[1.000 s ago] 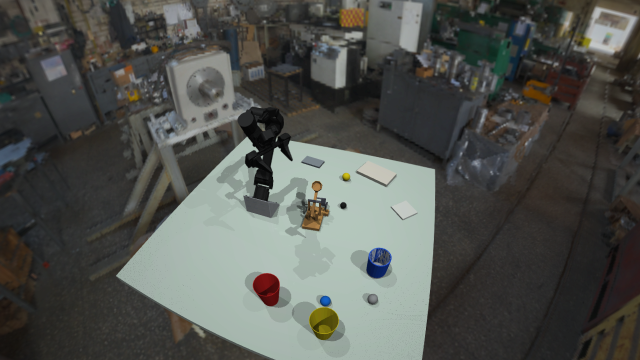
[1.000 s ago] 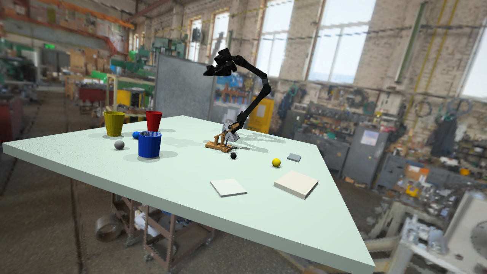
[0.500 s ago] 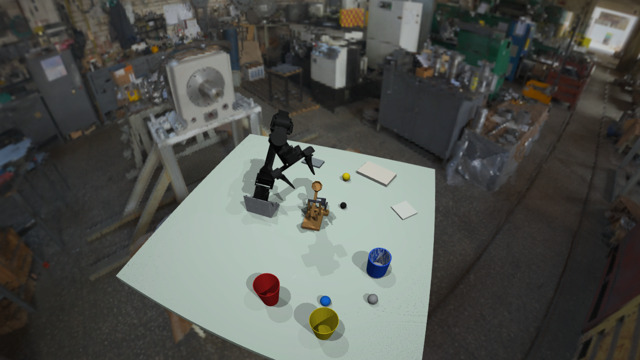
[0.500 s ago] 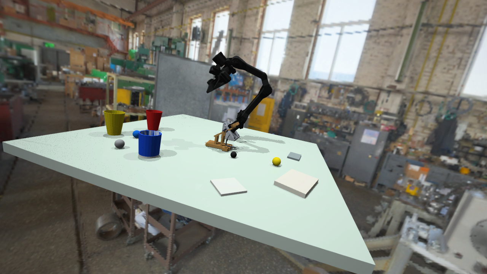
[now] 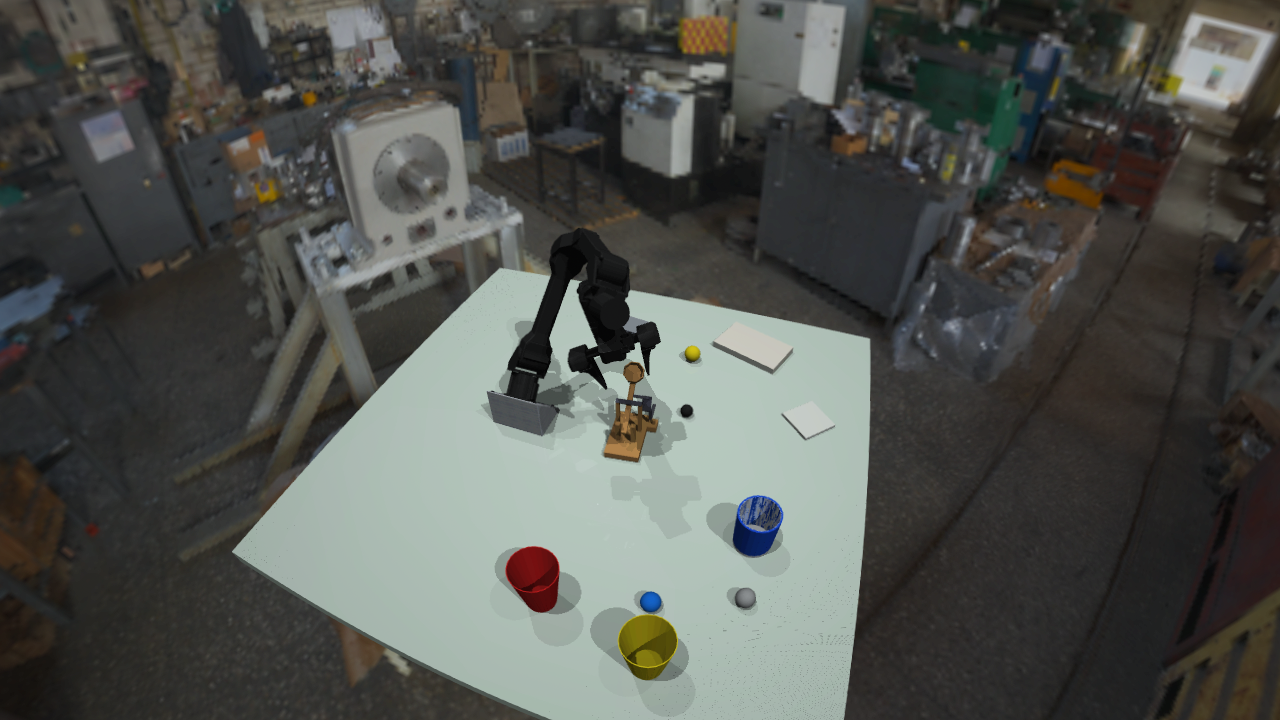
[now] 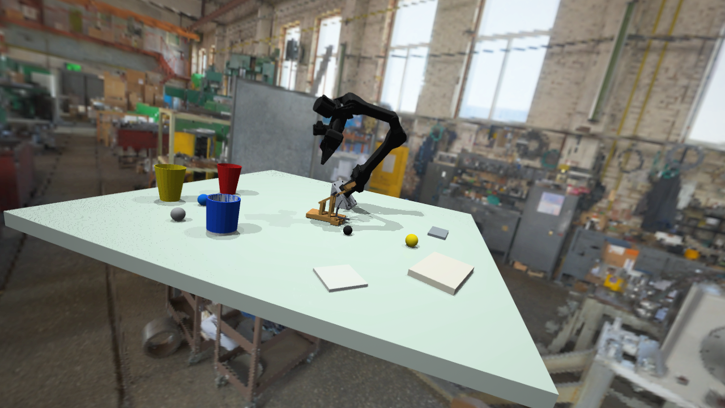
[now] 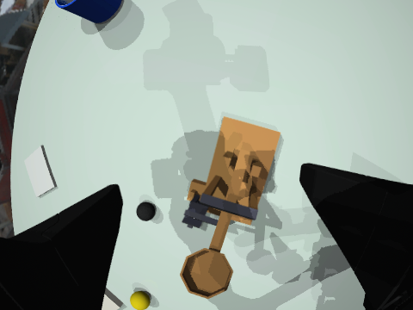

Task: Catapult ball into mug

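The wooden catapult (image 5: 631,428) (image 6: 327,213) (image 7: 250,160) stands mid-table with its arm raised, and its spoon cup (image 7: 206,274) is empty. My gripper (image 5: 624,376) (image 6: 323,160) (image 7: 214,183) is open and empty. It hangs well above the catapult, pointing down. A black ball (image 5: 686,411) (image 6: 348,229) (image 7: 146,210) lies on the table close beside the catapult. A yellow ball (image 5: 691,352) (image 6: 411,239) (image 7: 140,300) lies farther back. The blue mug (image 5: 758,525) (image 6: 222,213) stands upright toward the table's front right.
A red cup (image 5: 533,578) (image 6: 229,177), a yellow cup (image 5: 648,645) (image 6: 169,181), a blue ball (image 5: 649,600) (image 6: 202,199) and a grey ball (image 5: 744,597) (image 6: 177,213) are near the front edge. A white slab (image 5: 752,346) (image 6: 439,272), a white tile (image 5: 807,419) (image 6: 339,276) and a grey tile (image 6: 437,232) lie flat.
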{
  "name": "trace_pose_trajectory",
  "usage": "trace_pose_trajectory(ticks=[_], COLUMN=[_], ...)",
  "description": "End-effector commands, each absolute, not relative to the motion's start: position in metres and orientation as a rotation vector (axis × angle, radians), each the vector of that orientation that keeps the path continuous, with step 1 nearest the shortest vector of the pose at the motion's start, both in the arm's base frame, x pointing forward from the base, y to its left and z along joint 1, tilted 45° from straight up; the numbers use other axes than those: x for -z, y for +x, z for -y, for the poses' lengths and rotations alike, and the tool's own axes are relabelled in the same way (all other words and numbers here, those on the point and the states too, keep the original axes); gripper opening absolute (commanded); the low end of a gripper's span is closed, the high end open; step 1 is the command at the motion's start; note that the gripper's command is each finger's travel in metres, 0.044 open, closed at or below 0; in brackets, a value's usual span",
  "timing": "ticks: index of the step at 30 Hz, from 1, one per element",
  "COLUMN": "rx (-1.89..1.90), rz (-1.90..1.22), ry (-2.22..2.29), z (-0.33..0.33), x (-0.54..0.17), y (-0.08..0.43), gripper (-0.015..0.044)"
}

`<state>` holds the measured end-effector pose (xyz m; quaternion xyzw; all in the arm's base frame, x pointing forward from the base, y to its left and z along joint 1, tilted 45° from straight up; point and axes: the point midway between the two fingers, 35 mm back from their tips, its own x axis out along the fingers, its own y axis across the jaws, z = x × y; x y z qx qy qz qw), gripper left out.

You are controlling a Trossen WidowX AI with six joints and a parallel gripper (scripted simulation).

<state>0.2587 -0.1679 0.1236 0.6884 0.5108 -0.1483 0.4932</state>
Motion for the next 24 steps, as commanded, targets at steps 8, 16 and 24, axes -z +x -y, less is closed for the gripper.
trace_pose_trajectory(ticks=[8,16,24], rx=[0.56,0.644,0.644], rz=[-1.574,-1.672,-1.672], ry=[1.766,1.768,1.768], z=[0.099,0.078,0.078], x=[-0.111,-0.111,-0.111], y=[0.261,0.261,0.261], gripper=[0.044,0.044,0.0282])
